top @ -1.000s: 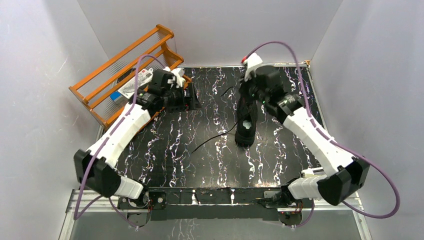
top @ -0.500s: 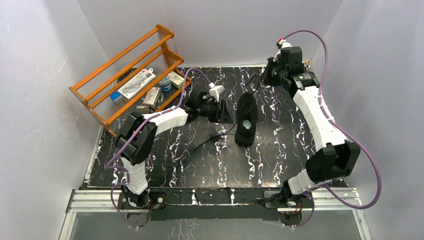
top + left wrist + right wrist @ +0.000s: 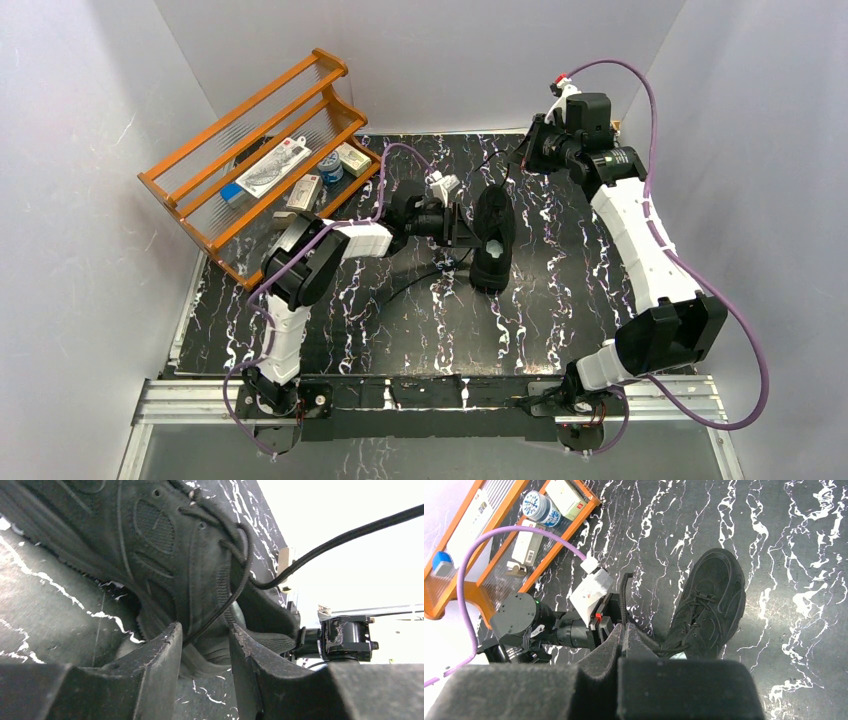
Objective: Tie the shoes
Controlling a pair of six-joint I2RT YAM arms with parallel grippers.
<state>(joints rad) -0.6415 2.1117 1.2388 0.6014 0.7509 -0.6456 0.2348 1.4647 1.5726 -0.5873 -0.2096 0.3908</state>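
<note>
Left gripper (image 3: 205, 630), fingers parted, lies low beside the shoe (image 3: 492, 240); right gripper (image 3: 621, 628), pinching a lace (image 3: 624, 595), hangs high beyond it.

**No wording can be read in any view**

The only print sits on the goods in the orange rack (image 3: 328, 62) at the far left of the tabletop and on the arms' black motor housings, and all of it is too small and blurred to make out. There is a flat white packet (image 3: 272, 165) with a dark picture and a red spot, a round tin (image 3: 538, 507) with a blue-patterned lid, a white box (image 3: 565, 494) with a small red mark, and a pale grey box (image 3: 526, 547). The white tag (image 3: 591, 590) on the left arm's wrist looks plain. The black sneaker (image 3: 165, 540), seen close from the left wrist, shows only stitching and eyelets.
</note>
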